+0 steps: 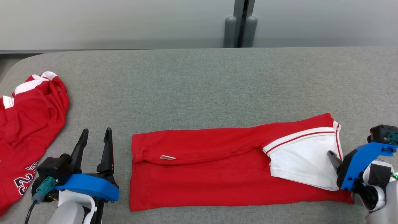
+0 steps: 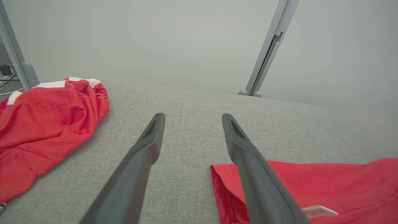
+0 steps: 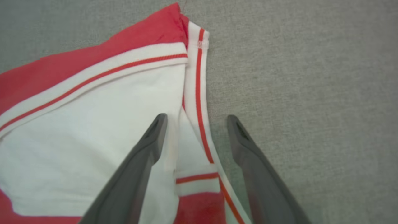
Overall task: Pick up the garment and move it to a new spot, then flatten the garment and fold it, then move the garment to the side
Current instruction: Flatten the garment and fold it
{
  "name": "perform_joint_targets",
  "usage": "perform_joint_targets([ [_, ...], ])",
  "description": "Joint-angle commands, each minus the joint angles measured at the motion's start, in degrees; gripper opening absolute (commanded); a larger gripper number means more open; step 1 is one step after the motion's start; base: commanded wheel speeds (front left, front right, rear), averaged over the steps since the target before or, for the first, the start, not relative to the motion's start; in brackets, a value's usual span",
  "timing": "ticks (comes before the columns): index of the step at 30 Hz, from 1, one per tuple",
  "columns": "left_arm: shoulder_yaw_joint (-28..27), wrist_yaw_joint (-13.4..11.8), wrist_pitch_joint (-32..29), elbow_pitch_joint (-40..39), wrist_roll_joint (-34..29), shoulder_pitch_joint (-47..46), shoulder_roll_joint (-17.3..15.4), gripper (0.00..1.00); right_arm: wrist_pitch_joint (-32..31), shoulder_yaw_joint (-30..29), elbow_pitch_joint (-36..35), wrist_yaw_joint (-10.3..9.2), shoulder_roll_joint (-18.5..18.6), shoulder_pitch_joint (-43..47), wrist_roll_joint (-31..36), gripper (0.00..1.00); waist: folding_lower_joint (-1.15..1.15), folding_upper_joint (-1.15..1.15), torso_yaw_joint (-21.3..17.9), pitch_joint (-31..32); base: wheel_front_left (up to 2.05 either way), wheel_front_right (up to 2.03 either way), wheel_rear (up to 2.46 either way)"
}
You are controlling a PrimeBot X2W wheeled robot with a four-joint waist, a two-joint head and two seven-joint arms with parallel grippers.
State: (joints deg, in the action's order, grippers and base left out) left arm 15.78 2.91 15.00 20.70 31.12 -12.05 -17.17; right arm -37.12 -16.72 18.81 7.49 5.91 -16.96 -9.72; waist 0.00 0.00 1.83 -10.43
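The shirt (image 1: 202, 174) is laid crosswise, its white striped end straddled by the right gripper (image 3: 196, 117) (spread, nothing clamped), its other end beside the spread, empty left gripper (image 1: 96, 130).

The right gripper (image 3: 196, 118) holds its fingers (image 3: 140, 165) apart astride the garment (image 3: 77, 133) edge.

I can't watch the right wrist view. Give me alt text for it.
The right gripper is open, its two dark fingers either side of the white, red-striped edge of the garment: one finger over the white panel, the other over the grey table. Red fabric shows at the upper left.
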Motion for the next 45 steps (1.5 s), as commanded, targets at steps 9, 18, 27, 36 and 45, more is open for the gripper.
perform_joint_targets([
  [9,-0.28,0.97,0.25,1.4,-1.0,-1.96,0.73,1.0,-0.84,3.7,9.02,0.08,-0.36,-2.54,-0.8,0.8,0.0,0.0,1.11,-0.97,0.0,0.0,0.0],
  [18,-1.2,1.12,0.25,1.57,-1.16,-0.38,0.78,1.0,1.36,7.73,5.97,0.0,4.61,-2.23,-4.35,0.0,0.0,0.0,-1.31,0.49,0.0,0.0,0.0],
  [27,-1.31,1.12,0.25,0.71,-1.42,1.33,0.91,1.0,0.06,1.43,-2.2,0.0,12.36,1.4,-2.23,0.0,0.0,0.0,-2.89,2.1,0.0,0.0,0.0],
  [36,-0.57,1.34,0.25,0.6,-1.83,1.42,0.82,1.0,-2.55,-1.12,-9.15,0.01,12.57,3.51,-1.25,0.0,0.0,0.0,-2.68,3.19,0.0,0.0,0.0],
  [45,-0.19,1.23,0.24,0.48,-1.61,1.71,0.95,1.0,-9.79,15.69,-18.18,0.01,7.57,3.68,-3.55,0.0,0.0,0.0,-2.39,3.93,0.0,0.0,0.0],
])
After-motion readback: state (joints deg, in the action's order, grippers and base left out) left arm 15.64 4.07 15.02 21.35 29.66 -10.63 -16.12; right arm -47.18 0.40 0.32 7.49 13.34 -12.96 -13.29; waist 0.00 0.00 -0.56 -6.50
